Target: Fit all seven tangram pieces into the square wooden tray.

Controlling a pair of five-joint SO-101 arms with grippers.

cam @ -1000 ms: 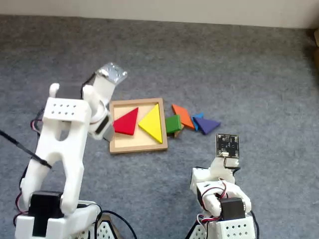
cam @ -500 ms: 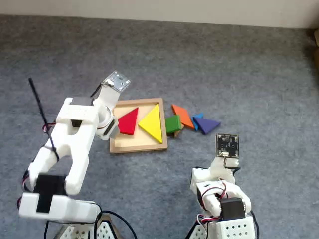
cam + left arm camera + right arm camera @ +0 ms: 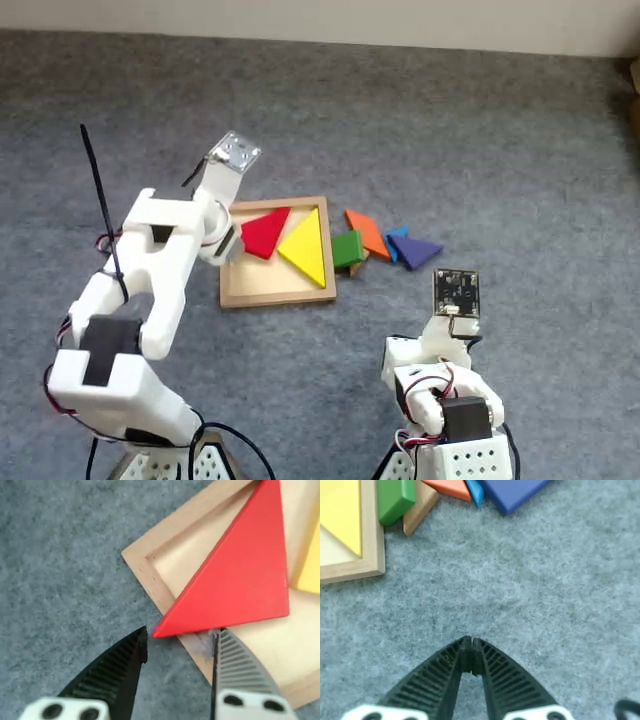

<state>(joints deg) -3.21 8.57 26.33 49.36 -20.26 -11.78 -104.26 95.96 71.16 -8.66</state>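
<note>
Tray [image 3: 275,298]: square, wooden, on the grey carpet [image 3: 500,150] in front of the left arm; two pieces in it.
Red triangle [image 3: 265,233]: in the tray's left half, one corner lying over the left rim; its right corner is close to the yellow one, touching or not I cannot tell.
Yellow triangle [image 3: 305,250]: flat in the tray's right half, long edge along the right rim.
Green piece [image 3: 348,247]: outside, touching the tray's right rim, partly on a bare wooden piece [image 3: 358,265].
Orange piece [image 3: 368,232]: on the carpet just right of the green one.
Light blue piece [image 3: 398,238]: beside the orange, mostly covered by the dark blue.
Dark blue triangle [image 3: 415,250]: farthest right of the group, point aimed away from the tray.
Left gripper [image 3: 181,632]: spread wide at the tray's left rim; the red triangle's overhanging corner sits just ahead of the gap, near the black finger [image 3: 120,665]; nothing clamped.
Right gripper [image 3: 471,652]: fingers pressed together, empty, over bare carpet, well apart from the loose pieces.
</note>
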